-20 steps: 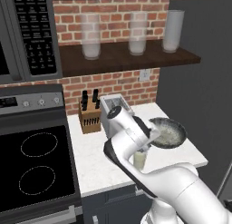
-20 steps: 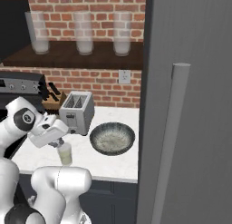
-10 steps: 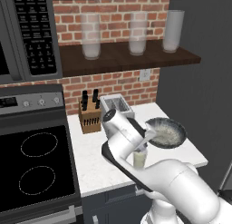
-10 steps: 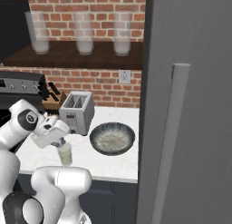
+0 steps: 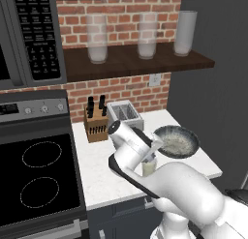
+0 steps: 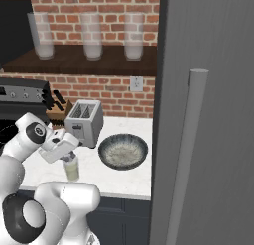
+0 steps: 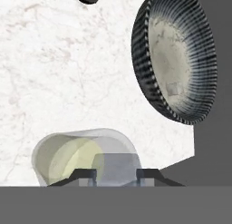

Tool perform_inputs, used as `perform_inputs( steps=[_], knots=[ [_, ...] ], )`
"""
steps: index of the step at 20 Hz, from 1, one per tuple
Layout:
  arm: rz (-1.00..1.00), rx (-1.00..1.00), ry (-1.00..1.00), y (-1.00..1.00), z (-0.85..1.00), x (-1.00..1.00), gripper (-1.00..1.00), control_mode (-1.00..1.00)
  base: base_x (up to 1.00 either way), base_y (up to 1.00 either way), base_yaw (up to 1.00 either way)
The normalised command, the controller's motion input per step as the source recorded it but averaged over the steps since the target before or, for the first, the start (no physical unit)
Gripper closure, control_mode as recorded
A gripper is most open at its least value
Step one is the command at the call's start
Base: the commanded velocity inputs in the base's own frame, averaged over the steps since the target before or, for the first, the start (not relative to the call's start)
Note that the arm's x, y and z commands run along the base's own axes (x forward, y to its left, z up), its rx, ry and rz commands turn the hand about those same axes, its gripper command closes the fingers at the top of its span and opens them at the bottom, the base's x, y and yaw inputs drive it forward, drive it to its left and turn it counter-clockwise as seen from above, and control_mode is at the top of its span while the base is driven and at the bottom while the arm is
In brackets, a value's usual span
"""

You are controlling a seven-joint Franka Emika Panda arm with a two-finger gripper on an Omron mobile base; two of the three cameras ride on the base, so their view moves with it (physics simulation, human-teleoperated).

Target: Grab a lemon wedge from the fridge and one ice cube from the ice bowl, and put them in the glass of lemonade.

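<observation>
The glass of lemonade point(image 7: 84, 157) stands on the white counter, a short clear tumbler with pale yellow-green liquid, also seen as the glass point(image 5: 148, 168) and the glass point(image 6: 71, 168). My gripper point(image 7: 116, 174) hangs right above its mouth, shut on a translucent grey ice cube point(image 7: 117, 166) held between the fingertips point(image 7: 86, 174). From the sides the gripper point(image 5: 152, 156) point(image 6: 69, 155) sits just over the rim. The ice bowl point(image 7: 174, 60) point(image 5: 177, 141) point(image 6: 122, 151) lies close beside the glass, with one small cube point(image 7: 172, 88) inside. The fridge point(image 6: 208, 115) is closed, handle point(image 6: 186, 154) in front. The lemon wedge is out of view.
A silver toaster point(image 6: 84, 122) point(image 5: 124, 115) and a wooden knife block point(image 5: 95, 123) stand at the brick wall behind the glass. The black stove point(image 5: 34, 175) borders the counter on the left. Three tall frosted glasses point(image 5: 97, 39) line the shelf above.
My wrist has turned a little above the glass. The glass and the bowl stand where they were.
</observation>
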Motion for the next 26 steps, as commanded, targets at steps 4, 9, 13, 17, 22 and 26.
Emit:
perform_inputs(
  steps=[4, 9, 13, 17, 22, 26],
  knots=[
    [0.0, -0.02, 0.0, 0.03, -0.07, 0.24, 1.0, -1.0, 0.0, 0.0, 0.0],
    [0.0, 0.0, 0.0, 0.06, 0.03, 0.06, 1.0, -1.0, 0.0, 0.0, 0.0],
    [0.0, 0.0, 0.0, 0.0, 0.05, 0.0, 1.0, -1.0, 0.0, 0.0, 0.0],
    [0.0, -0.01, 0.0, 0.0, 0.0, 0.0, -1.0, -1.0, 0.0, 0.0, 0.0],
    [0.0, 0.0, 0.0, 0.0, 0.0, 0.0, -1.0, -1.0, 0.0, 0.0, 0.0],
    [0.0, 0.0, 0.0, 0.0, 0.0, 0.0, -1.0, -1.0, 0.0, 0.0, 0.0]
  ],
)
